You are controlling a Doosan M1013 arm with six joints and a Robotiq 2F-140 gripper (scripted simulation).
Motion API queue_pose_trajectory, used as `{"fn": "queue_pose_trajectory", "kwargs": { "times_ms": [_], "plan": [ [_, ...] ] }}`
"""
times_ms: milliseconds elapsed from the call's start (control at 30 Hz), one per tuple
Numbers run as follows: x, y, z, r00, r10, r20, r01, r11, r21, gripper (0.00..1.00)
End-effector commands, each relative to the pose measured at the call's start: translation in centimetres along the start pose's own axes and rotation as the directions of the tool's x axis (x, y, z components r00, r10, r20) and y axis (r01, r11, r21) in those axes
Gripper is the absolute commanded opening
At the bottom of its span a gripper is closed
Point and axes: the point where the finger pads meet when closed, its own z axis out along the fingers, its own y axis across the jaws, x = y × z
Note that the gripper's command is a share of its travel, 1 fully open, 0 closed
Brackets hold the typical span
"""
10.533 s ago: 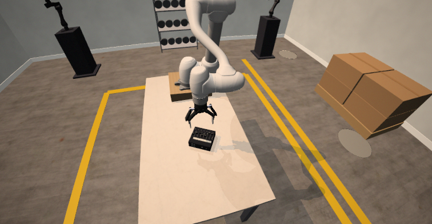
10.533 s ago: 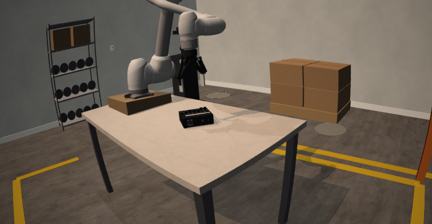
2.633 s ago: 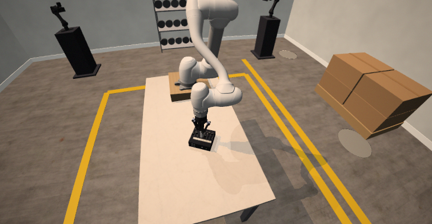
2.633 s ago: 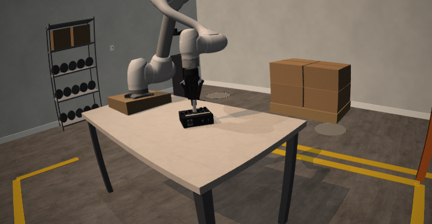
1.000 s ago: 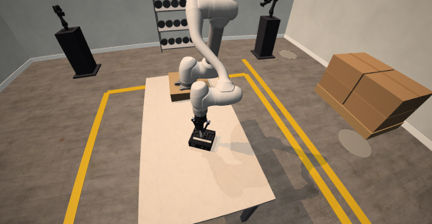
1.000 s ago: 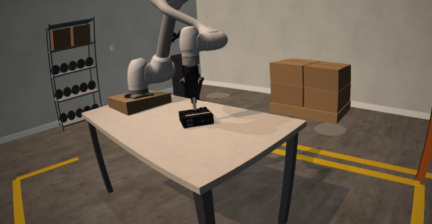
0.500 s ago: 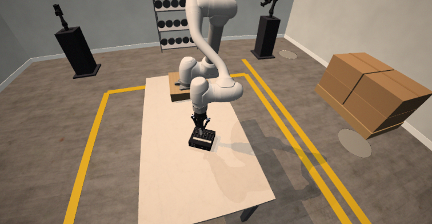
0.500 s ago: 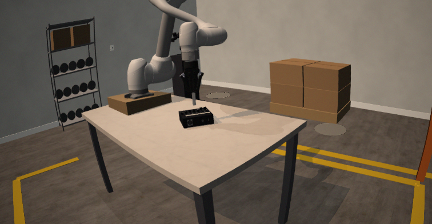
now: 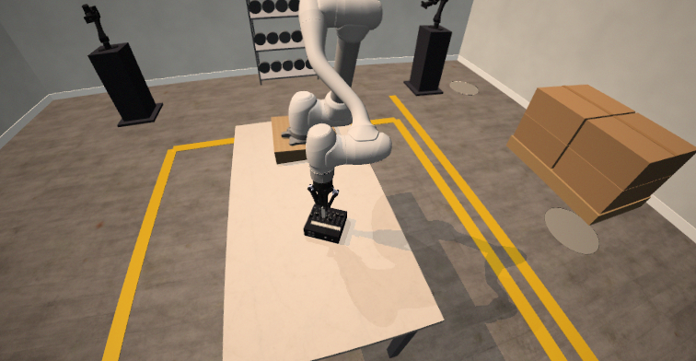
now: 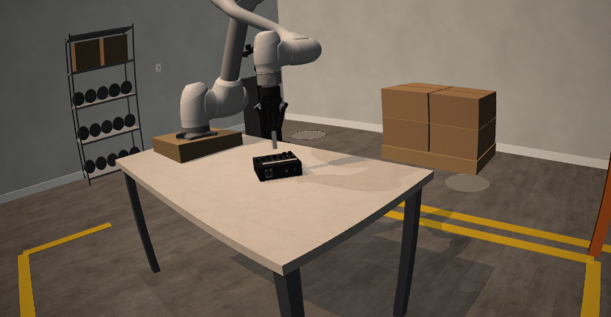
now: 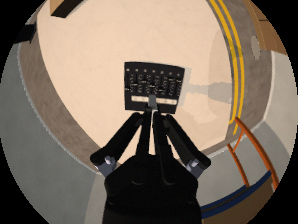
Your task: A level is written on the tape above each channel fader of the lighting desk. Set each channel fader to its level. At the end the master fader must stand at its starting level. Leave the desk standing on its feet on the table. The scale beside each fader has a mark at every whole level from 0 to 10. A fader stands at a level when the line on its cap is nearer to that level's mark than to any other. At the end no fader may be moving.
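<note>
From the top view, the arm (image 9: 341, 17) reaches forward from its wooden mounting block (image 9: 288, 156) and points straight down at the lighting desk (image 9: 325, 226). The lighting desk sits flat near the middle of the pale desk (image 9: 292, 285), slightly skewed to the desk's edges. The jaws are pressed together with nothing between them, so they form a single narrow tip over the rear rows of faders. The pale tape strip (image 9: 323, 225) runs across the panel nearer the camera.

In the exterior view, the lighting desk (image 10: 276, 166) stands level on the desk (image 10: 256, 212). The closed tip hangs above its back edge and does not appear to touch it. This looks like a repositioning stage between fader pushes.

The wrist view looks down the closed jaws at the lighting desk (image 11: 154, 86), and their tip overlaps the tape strip (image 11: 166, 100). The fader caps show only as small dark specks, and neither the written levels nor the cap lines can be read.

To do this step well, line the tip up over a single channel slot before lowering. Bring it down just behind the cap on the side it must travel from. Push slowly along the slot with light downward force so the lighting desk neither slides nor tips. Stay clear of neighbouring caps and the master, then lift straight up.
</note>
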Motion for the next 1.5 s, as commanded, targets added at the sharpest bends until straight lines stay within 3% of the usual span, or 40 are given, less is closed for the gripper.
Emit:
{"fn": "queue_pose_trajectory", "kwargs": {
  "times_ms": [0, 233, 433, 500, 567, 700, 967, 1000, 1067, 1100, 1467],
  "plan": [
    [0.0, 0.0, 0.0, 1.000, -0.023, 0.000, 0.023, 1.000, 0.000, 0.00],
    [0.5, -0.2, 0.0, 0.967, -0.256, 0.000, 0.256, 0.967, 0.000, 0.00],
    [1.2, -0.4, 0.0, 0.803, -0.595, 0.000, 0.595, 0.803, 0.002, 0.00],
    [1.2, -0.4, 0.0, 0.803, -0.595, 0.000, 0.595, 0.803, 0.002, 0.00],
    [1.6, -0.6, 0.1, 0.665, -0.747, 0.000, 0.747, 0.665, 0.001, 0.00],
    [2.3, -0.8, 0.1, 0.500, -0.866, -0.005, 0.866, 0.500, 0.011, 0.00],
    [3.8, -1.4, 0.2, 0.070, -0.997, -0.027, 0.997, 0.069, 0.024, 0.00],
    [4.0, -1.5, 0.2, 0.013, -0.999, -0.030, 1.000, 0.013, 0.025, 0.00],
    [4.0, -1.5, 0.2, 0.013, -0.999, -0.030, 1.000, 0.013, 0.025, 0.00],
    [4.2, -1.5, 0.2, -0.151, -0.988, -0.037, 0.988, -0.152, 0.022, 0.00],
    [5.6, -2.0, 0.4, -0.677, -0.733, -0.066, 0.735, -0.678, 0.004, 0.00]
  ]
}}
